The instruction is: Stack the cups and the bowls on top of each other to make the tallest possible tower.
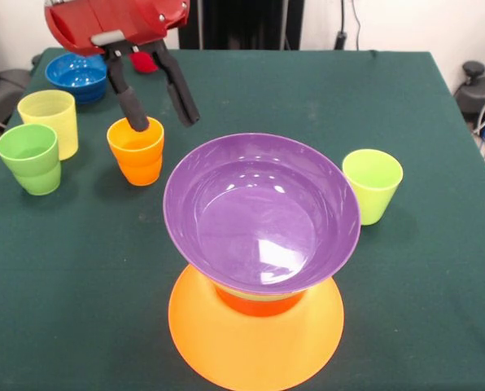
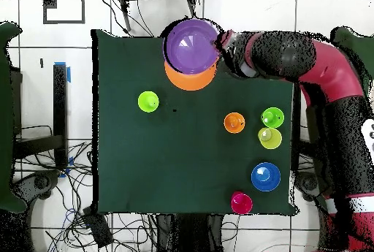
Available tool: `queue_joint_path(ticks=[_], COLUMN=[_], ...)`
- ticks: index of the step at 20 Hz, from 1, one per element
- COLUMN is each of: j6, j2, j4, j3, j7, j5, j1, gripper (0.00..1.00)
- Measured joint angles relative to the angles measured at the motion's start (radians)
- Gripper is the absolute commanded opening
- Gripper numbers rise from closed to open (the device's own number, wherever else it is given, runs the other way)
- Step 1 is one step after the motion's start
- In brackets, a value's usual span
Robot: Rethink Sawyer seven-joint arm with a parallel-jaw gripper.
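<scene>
Nearest the camera, front view: the tower [image 1: 259, 277] sits at the near edge of the green-clothed counter [image 1: 80, 285], w/ the big orange bowl [image 1: 255, 342] upside down as base, a red-orange bowl [image 1: 255, 301] on it, a thin pale-yellowish rim showing just above, and the purple bowl [image 1: 261, 213] upright and open on top. Right of it, apart, a lime green cup [image 1: 373, 186] stands upright. Left, further back: the orange cup [image 1: 136, 151], then a green cup [image 1: 30, 158] and the pale yellow cup [image 1: 49, 122] touching or nearly so. Behind those, the blue bowl [image 1: 77, 76]; a red item [image 1: 145, 61] near the far edge is mostly hidden behind the gripper, prob. the red cup seen overhead. The gripper [image 1: 163, 118] hangs beside the purple bowl w/ its black fingers [image 1: 128, 102] spread apart, holding nothing; both finger tips are high above the table, clear of the orange cup. Judgement: cups are light, stiff, glossy plastic, likely slippery; a pinch across the rim wall, one finger in and one out, looks the surest hold. The purple bowl's wide smooth hollow means a cup set off-centre may slide or tip, so a centred, gentle release seems called for.
</scene>
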Motion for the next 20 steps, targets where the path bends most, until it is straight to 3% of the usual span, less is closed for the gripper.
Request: queue_joint_path(ticks=[9,20], j6=[0.0,0.0], j2=[-0.01,-0.01], j4=[0.0,0.005], j3=[-0.057,-0.149], j7=[0.0,0.0], j5=[-0.065,-0.078], j1=[0.01,0.012], gripper=[1.0,1.0])
